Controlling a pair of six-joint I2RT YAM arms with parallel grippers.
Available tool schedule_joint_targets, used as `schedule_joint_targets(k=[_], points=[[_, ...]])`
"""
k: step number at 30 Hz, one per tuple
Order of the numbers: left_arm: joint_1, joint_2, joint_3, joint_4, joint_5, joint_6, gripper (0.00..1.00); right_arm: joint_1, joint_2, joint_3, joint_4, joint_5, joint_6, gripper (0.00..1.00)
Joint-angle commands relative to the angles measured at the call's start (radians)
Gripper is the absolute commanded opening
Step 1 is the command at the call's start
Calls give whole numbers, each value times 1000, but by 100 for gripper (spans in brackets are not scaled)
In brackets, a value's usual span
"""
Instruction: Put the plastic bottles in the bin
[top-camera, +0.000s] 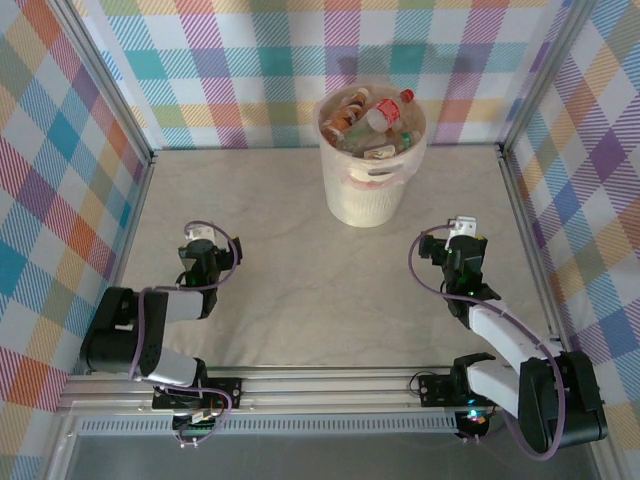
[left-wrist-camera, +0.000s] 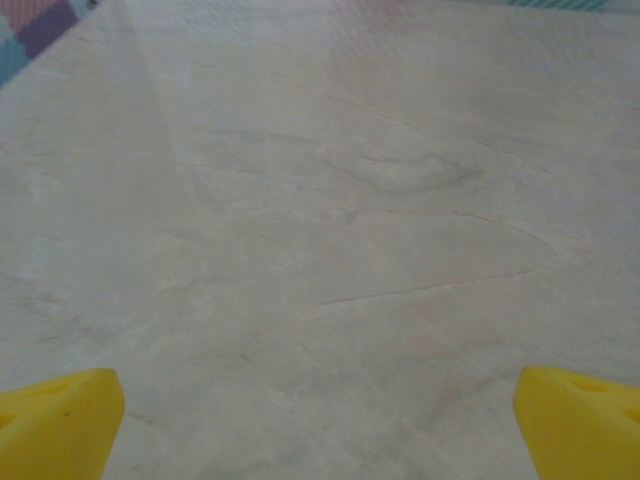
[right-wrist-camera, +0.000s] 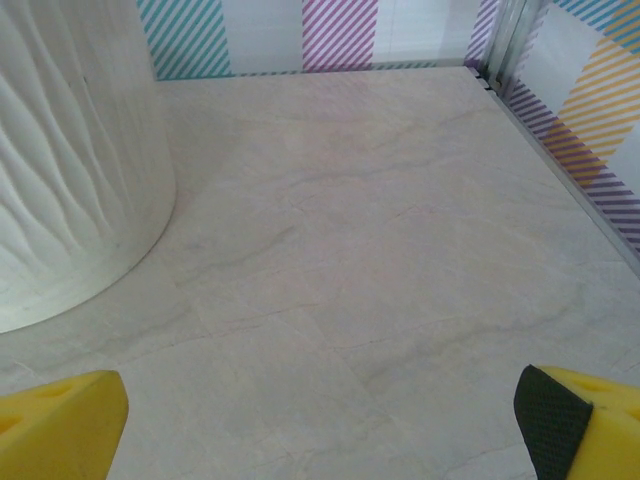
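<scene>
Pale marbled table (top-camera: 300, 310) is stretching out between checked walls (top-camera: 60, 160), and the bin (top-camera: 368, 200) is standing at its far middle, well apart from both arms. The plastic bottles (top-camera: 372, 122) are lying piled inside it, reaching up to the rim. The left gripper (left-wrist-camera: 320, 425) is hovering low over bare surface at the near left, its yellow fingertips (left-wrist-camera: 60, 425) sitting wide apart and gripping nothing. The right gripper (right-wrist-camera: 320, 425) is pointing over the near right side, likewise spread and empty, with the bin's ribbed wall rising off to its left.

Overhead, right wrist: common bin (top-camera: 365, 205)
</scene>
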Motion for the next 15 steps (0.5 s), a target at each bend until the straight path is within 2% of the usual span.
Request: schedule_joint_targets(k=[1, 7, 15], points=[[11, 71, 41, 77, 92, 43, 100, -11, 3, -13, 62, -37, 11, 100], [39, 81, 72, 31, 185, 47, 100, -25, 31, -43, 145, -85, -5, 100], [42, 81, 69, 33, 186, 46, 100, -63, 166, -54, 317, -162, -46, 100]])
